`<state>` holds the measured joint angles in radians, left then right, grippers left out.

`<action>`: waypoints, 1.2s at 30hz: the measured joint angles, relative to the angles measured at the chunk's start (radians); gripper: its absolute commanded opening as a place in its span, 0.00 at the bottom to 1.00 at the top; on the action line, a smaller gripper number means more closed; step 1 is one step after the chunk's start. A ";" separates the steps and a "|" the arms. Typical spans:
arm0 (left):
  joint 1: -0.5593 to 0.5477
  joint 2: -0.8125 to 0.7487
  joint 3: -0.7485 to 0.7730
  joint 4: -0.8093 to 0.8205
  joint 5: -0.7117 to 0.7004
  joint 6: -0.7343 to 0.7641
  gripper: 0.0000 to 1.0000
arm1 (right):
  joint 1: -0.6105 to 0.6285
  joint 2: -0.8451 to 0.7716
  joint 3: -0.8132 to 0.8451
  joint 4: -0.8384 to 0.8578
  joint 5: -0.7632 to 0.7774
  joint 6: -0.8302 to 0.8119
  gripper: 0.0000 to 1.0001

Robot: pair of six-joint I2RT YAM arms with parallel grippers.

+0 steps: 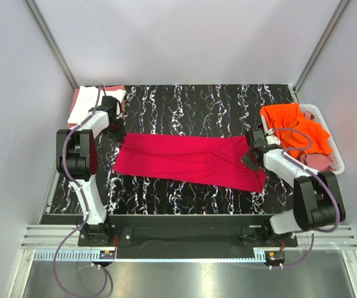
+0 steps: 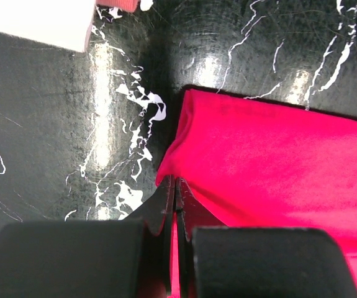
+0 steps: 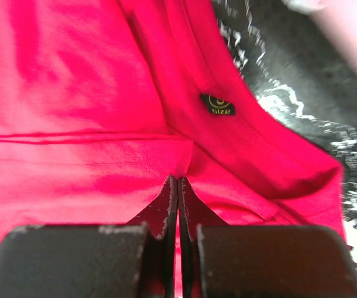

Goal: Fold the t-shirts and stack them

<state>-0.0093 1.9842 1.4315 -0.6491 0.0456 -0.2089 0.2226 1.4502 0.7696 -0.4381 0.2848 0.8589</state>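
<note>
Left claw (image 2: 176, 189), right claw (image 3: 177, 188) — both clamped on crimson t-shirt (image 1: 190, 160).

1 red tee (image 1: 190, 160), 1 basket (image 1: 338, 155)

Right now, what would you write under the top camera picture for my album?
The left gripper and right gripper each pinch one end of the crimson t-shirt spread on the marbled table.

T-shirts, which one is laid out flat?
The crimson-red t-shirt, spread across the table; the white t-shirt sits folded at the far-left corner, the orange t-shirt bunched in the basket.
</note>
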 measured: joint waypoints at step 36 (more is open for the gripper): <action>-0.002 0.016 0.000 0.012 -0.024 0.000 0.00 | 0.000 -0.205 0.091 -0.029 0.097 -0.227 0.00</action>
<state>-0.0113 2.0006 1.4319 -0.6369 0.0212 -0.2085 0.2226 1.2453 0.8608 -0.4671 0.3817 0.6319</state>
